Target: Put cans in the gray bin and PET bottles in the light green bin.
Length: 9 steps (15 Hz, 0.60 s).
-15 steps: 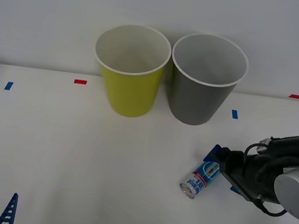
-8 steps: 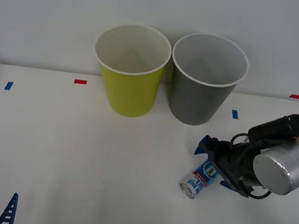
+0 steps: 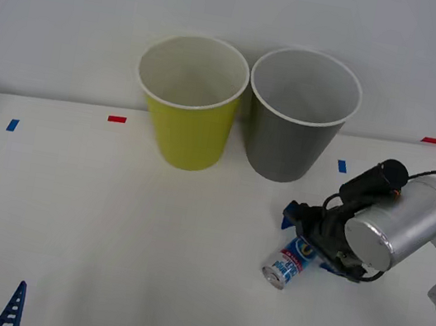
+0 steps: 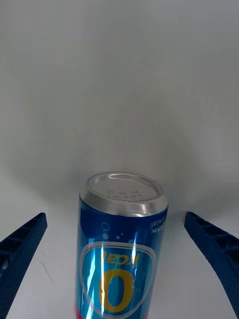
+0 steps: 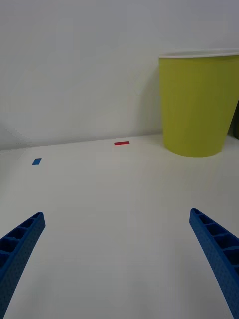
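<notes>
The can [image 3: 288, 262] is lying on its side on the white table [image 3: 106, 228], in front of the gray bin [image 3: 300, 114] and well apart from it, with the light green bin [image 3: 189, 100] standing just beside the gray one on the robot's left. The right gripper [image 3: 304, 238] is sitting down at table level at the end of the can that points away from the robot and to its right, and its blue fingers [image 4: 20, 249] are standing spread wide, one on each side of the can, neither one touching it. In the right wrist view the can [image 4: 122, 249] is running straight out from between the fingers, its silver end facing the camera, so its long axis is lying across the gripper's downward reach and the fingers are bracketing its round sides (the arrangement that a squeeze across the body wants). Judging from this, the coming move is a closing of the fingers on the can, then a lift toward the gray bin.

The left gripper [image 5: 119, 269] is waiting well above the table at the robot's near left, far from the can, its fingers likewise spread apart on nothing, with the light green bin ahead of it; the right arm is by far the nearer one
</notes>
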Tool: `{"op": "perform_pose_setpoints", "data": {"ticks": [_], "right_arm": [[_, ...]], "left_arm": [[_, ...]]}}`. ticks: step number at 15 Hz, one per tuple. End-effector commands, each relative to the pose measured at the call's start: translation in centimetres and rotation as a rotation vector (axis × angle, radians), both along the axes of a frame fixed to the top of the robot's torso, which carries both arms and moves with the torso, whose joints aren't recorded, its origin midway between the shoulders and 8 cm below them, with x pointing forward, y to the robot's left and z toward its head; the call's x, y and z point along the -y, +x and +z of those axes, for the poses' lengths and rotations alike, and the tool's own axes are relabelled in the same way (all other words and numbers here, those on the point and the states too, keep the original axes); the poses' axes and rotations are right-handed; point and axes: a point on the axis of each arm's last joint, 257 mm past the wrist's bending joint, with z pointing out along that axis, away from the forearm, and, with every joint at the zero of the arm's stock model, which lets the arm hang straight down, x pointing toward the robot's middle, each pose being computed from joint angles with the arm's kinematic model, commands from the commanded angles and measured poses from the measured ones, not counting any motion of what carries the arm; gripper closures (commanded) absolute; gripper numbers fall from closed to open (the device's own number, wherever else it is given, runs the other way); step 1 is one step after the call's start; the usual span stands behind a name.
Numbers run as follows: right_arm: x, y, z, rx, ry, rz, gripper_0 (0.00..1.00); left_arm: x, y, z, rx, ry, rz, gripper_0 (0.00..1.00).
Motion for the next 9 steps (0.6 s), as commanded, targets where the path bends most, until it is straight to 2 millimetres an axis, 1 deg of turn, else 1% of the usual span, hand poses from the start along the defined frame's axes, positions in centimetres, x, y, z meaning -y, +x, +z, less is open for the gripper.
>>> {"op": "perform_pose_setpoints", "data": {"ticks": [1, 4, 7, 9], "right_arm": [[0.05, 0.00, -0.59, -0.005, -0.028, 0.014, 0.00], [-0.35, -0.24, -0.83, -0.009, -0.030, 0.024, 0.00], [-0.05, -0.86, -1.04, -0.036, -0.074, 0.037, 0.00], [-0.23, -0.85, -0.88, -0.037, -0.089, 0.042, 0.00]], "left_arm": [[0.00, 0.00, 0.00, 0.000, 0.000, 0.000, 0.00], [0.00, 0.00, 0.00, 0.000, 0.000, 0.000, 0.00], [0.00, 0.00, 0.00, 0.000, 0.000, 0.000, 0.00], [0.00, 0.00, 0.00, 0.000, 0.000, 0.000, 0.00]]}}
